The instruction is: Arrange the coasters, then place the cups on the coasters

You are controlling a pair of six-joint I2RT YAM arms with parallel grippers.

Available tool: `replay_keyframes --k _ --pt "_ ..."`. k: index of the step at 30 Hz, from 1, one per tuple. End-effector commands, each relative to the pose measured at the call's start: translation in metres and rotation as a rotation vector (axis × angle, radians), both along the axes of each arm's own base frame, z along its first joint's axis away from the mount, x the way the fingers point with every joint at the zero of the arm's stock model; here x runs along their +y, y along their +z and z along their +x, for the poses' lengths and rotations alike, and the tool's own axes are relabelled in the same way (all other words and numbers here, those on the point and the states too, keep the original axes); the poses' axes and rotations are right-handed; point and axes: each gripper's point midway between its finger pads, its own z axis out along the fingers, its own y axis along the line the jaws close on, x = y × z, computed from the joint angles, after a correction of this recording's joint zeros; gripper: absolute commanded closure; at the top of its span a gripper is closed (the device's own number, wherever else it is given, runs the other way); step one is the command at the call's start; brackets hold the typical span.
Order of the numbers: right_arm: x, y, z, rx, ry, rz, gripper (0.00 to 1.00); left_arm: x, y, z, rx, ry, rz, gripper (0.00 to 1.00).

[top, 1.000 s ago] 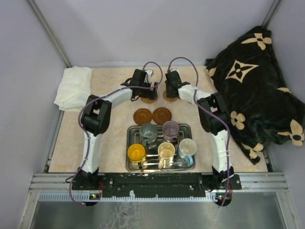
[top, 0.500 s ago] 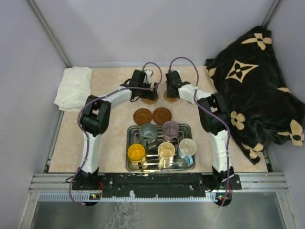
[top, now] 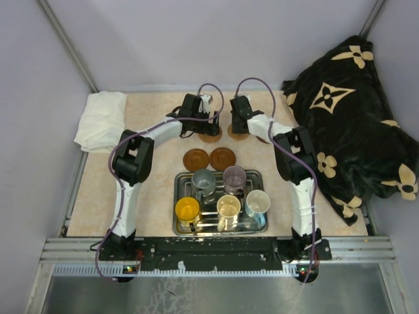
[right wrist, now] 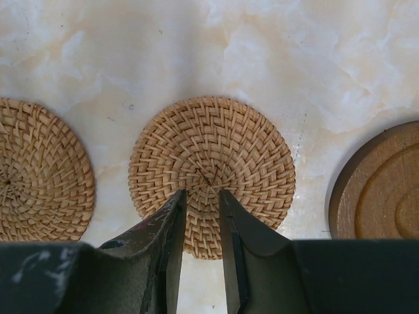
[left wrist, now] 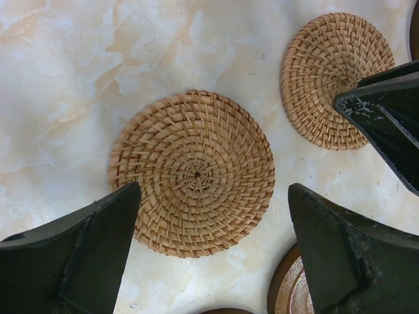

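Metal and ridged, the tray (top: 255,180) sits between the two arms, and all five cups stand inside it. The grey cup (top: 202,179) and purple cup (top: 234,176) are in its far row. The orange-yellow cup (top: 187,209), cream cup (top: 228,207) and light blue cup (top: 257,201) are in its near row.

Just beyond the tray's far edge, two dark wooden coasters (top: 196,159) lie side by side on the table (top: 150,190), nothing on them. Farther beyond the tray lie two woven coasters, near each other but not touching.

The left gripper (left wrist: 215,190) hangs over the left woven coaster (left wrist: 193,173), its jaws spread wide. The right gripper (right wrist: 201,193) is over the right woven coaster (right wrist: 213,173), jaws nearly together with a slim gap and nothing pinched between them. Whether the tips press on the weave I can't tell. A fifth coaster (right wrist: 383,183), wooden, lies just to the right of it.
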Motion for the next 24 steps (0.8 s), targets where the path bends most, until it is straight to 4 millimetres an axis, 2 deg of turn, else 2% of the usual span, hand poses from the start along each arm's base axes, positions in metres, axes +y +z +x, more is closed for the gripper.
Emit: replay_keyframes --k 1,12,18,24 --pt "-0.038 -0.032 -0.027 0.148 -0.054 -0.107 0.72 -0.006 -0.038 -0.023 0.132 -0.024 0.010 0.01" --pt "-0.033 -0.032 -0.027 0.150 -0.020 -0.088 0.73 -0.012 -0.040 -0.023 0.141 -0.036 -0.018 0.01" --pt "-0.032 -0.014 -0.021 0.104 -0.007 -0.088 0.72 -0.007 -0.034 -0.020 0.117 -0.023 -0.002 0.01" --pt "-0.029 0.017 -0.013 0.040 0.006 -0.095 0.71 -0.004 -0.013 -0.014 0.059 -0.016 0.004 0.01"
